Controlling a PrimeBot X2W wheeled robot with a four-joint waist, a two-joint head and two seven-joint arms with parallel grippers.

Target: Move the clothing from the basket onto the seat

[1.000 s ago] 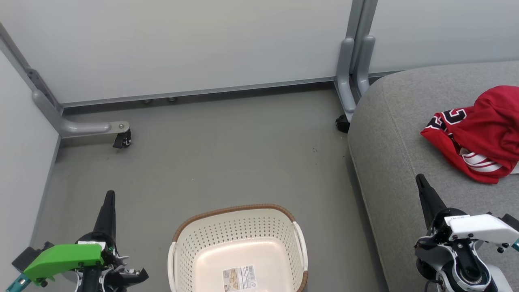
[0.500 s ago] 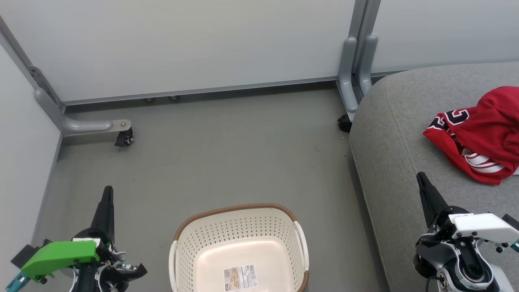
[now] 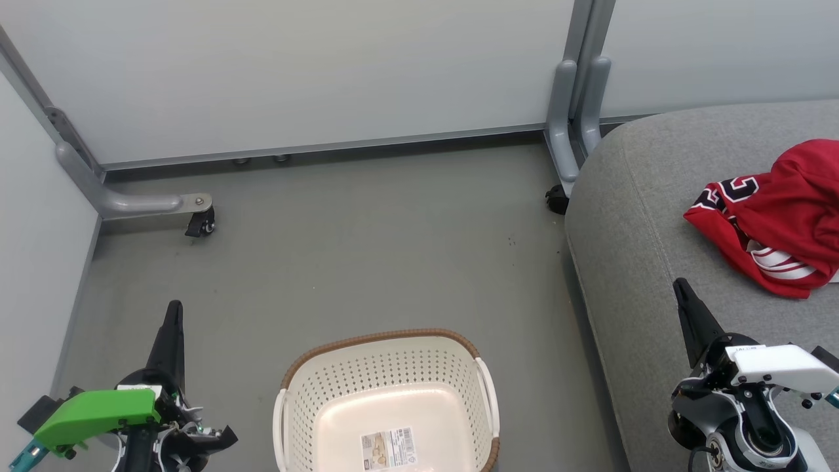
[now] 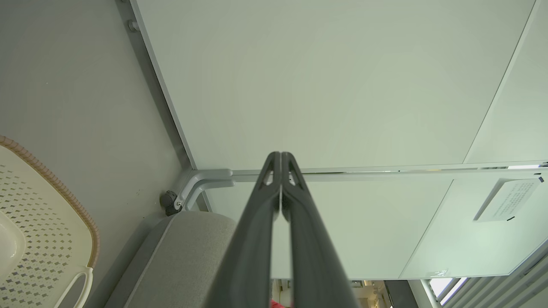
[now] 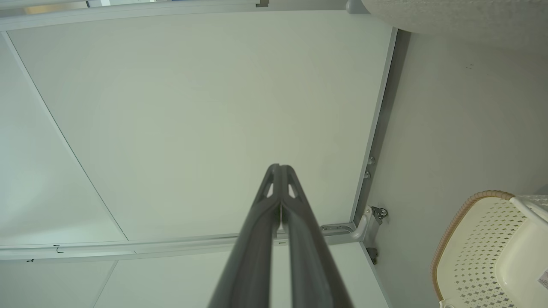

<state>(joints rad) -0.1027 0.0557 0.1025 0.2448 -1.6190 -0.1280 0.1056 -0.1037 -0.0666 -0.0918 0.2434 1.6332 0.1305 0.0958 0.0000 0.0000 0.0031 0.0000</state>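
Between pale partitions (image 3: 295,72), grey floor (image 3: 367,262), cream basket (image 3: 387,375)

I have the head camera looking steeply down and forward over the floor (image 3: 367,262). It faces the partition panels (image 3: 295,72) at 12 o'clock, with the basket (image 3: 387,373) close beneath at 6 and the seat (image 3: 629,249) from 2 to 5. My left wrist camera, riding the left gripper (image 3: 174,308) at 7 o'clock there, sights along its fingers (image 4: 254,239) at the panels. It is rolled so the floor lies at 10, the basket at 8 and the seat at 6. My right wrist camera, on the right gripper (image 3: 678,285) at 4, is rolled the opposite way: floor at 3, basket at 4, seat at 1. All three views share the basket's rim, the seat's edge and the panels.
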